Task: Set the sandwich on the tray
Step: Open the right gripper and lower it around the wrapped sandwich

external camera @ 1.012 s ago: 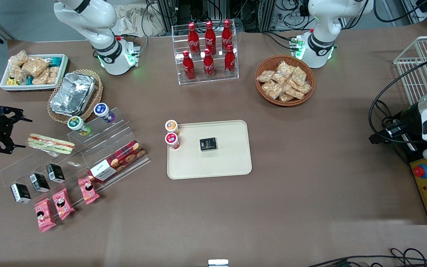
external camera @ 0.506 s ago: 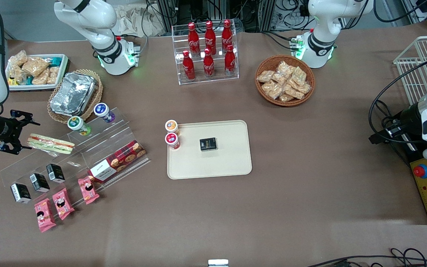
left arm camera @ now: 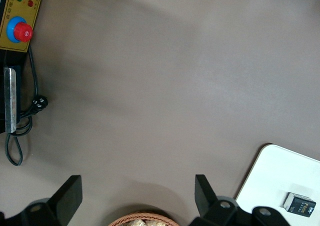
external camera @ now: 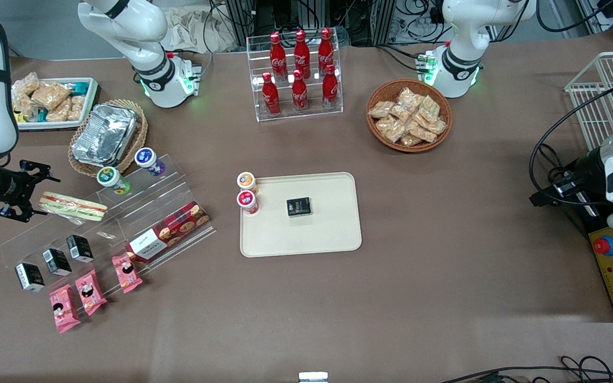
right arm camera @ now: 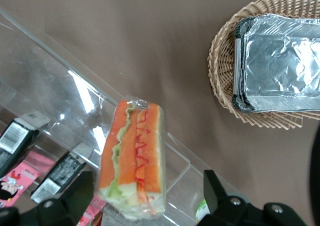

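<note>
The sandwich (external camera: 72, 206), a wrapped wedge with green, red and orange filling, lies on the top step of a clear acrylic stand (external camera: 109, 213) toward the working arm's end of the table. It also shows in the right wrist view (right arm camera: 132, 158). My right gripper (external camera: 27, 191) is open above the sandwich's end, not closed on it. The cream tray (external camera: 328, 234) lies at the table's middle with a small black box (external camera: 299, 206) on it.
Two round cups (external camera: 247, 192) stand at the tray's edge. A foil container in a wicker basket (external camera: 105, 134), two cups (external camera: 131, 170), a cookie box (external camera: 168, 231), black boxes and pink packets surround the stand. Cola bottles (external camera: 299, 74) and a snack basket (external camera: 408, 116) stand farther from the camera.
My right gripper has moved toward the sandwich, its open fingers now above the sandwich's end. The sandwich has not moved.
</note>
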You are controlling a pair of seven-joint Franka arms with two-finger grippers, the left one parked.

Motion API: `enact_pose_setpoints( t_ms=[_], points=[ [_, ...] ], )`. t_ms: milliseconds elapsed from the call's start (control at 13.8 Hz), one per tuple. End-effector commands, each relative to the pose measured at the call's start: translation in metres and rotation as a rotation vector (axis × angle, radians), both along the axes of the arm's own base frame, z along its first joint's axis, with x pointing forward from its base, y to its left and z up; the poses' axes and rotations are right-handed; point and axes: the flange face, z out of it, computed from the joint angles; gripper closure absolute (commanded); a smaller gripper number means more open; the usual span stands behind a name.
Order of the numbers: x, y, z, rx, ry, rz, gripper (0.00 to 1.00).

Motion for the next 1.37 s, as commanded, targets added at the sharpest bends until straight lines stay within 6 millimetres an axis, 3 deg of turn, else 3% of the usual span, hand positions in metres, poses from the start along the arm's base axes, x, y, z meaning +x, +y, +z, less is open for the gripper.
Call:
enact_pose_setpoints(
  t_ms=[0, 361, 434, 506, 651, 723, 795, 1012, 1301],
  points=[
    [0.000, -0.001, -0.005, -0.005, -0.019, -0.023, 0.02],
    [-0.004, 0.001, -0.022, 0.010, -0.056, -0.049, 0.08],
    [-0.003, 0.002, -0.022, 0.011, -0.058, -0.048, 0.19],
    [-0.002, 0.004, -0.022, 0.011, -0.061, -0.046, 0.45],
    [-0.001, 0.005, -0.020, 0.029, -0.072, -0.062, 0.53],
    [-0.001, 0.004, -0.019, 0.031, -0.076, -0.065, 0.67],
    [-0.001, 0.004, -0.019, 0.033, -0.078, -0.067, 0.75],
    [-0.002, 0.002, -0.011, 0.033, -0.091, -0.069, 0.75],
    [0.009, -0.001, 0.037, 0.016, -0.163, -0.050, 0.74]
  ],
)
